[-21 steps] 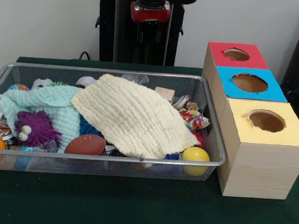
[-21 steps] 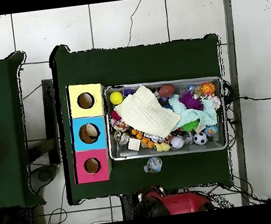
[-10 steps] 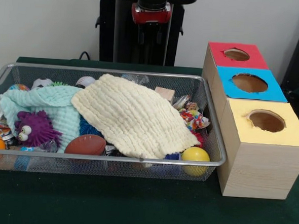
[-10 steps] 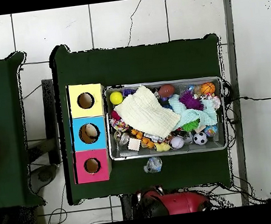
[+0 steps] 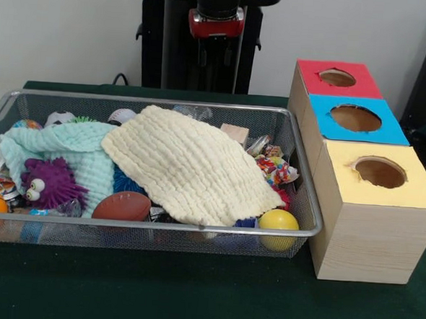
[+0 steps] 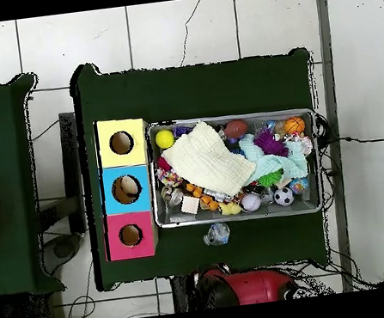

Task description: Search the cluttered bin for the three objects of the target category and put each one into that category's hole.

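Cloth-covered toys [image 5: 123, 205] in mesh bin [image 5: 158, 225]

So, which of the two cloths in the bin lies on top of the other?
The pale yellow cloth lies on top. Its left edge overlaps the mint green cloth, which is partly hidden beneath it in the wire bin.

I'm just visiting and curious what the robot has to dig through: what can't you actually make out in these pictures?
- Toys under the cream cloth: both views, the cloth covers the middle of the wire bin.
- Toys under the mint cloth: hidden the same way.
- Inside the red box and yellow box: only dark holes show.
- Gripper: front view, lost against the dark pedestal, so open or shut is unclear.
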### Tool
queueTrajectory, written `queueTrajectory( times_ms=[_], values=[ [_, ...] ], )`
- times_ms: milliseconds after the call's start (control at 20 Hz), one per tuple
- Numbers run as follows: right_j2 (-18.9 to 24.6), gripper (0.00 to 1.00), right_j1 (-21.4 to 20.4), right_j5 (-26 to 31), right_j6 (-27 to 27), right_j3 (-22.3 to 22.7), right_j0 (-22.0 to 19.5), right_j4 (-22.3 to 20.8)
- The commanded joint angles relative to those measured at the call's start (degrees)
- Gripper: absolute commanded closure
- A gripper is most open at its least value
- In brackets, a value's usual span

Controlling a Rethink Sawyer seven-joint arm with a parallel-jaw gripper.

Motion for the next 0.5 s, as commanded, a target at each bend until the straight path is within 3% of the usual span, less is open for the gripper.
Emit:
queueTrajectory(
  times_ms=[50,500],
  values=[
    [4.85,0.00,2.72,6.41,5.65,-11.04,0.00,3.79],
    [6.25,0.00,3.31,9.87,4.53,-13.28,-0.63,4.92]
  ],
)
